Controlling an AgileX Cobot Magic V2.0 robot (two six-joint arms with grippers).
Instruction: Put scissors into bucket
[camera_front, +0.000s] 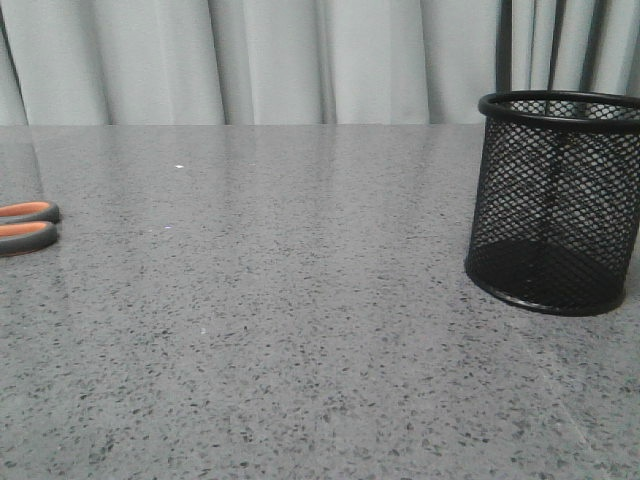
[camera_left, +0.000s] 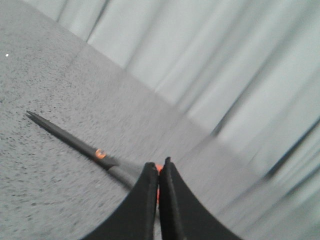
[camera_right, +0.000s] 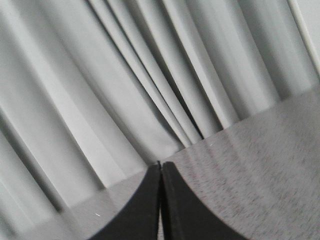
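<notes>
The scissors (camera_front: 26, 226) lie flat on the table at the far left edge of the front view. Only their orange, dark-edged handle loops show there. In the left wrist view the slim dark blades (camera_left: 67, 138) stretch out over the table and a sliver of orange handle shows past the fingertips. My left gripper (camera_left: 158, 165) is shut, with nothing visibly clamped, in line with the handle end; that view is blurred. The black wire-mesh bucket (camera_front: 556, 200) stands upright at the right. My right gripper (camera_right: 161, 166) is shut and empty, facing the curtain. Neither gripper shows in the front view.
The grey speckled table (camera_front: 300, 300) runs back to a pale pleated curtain (camera_front: 300, 60). The bucket reaches the right edge of the front view.
</notes>
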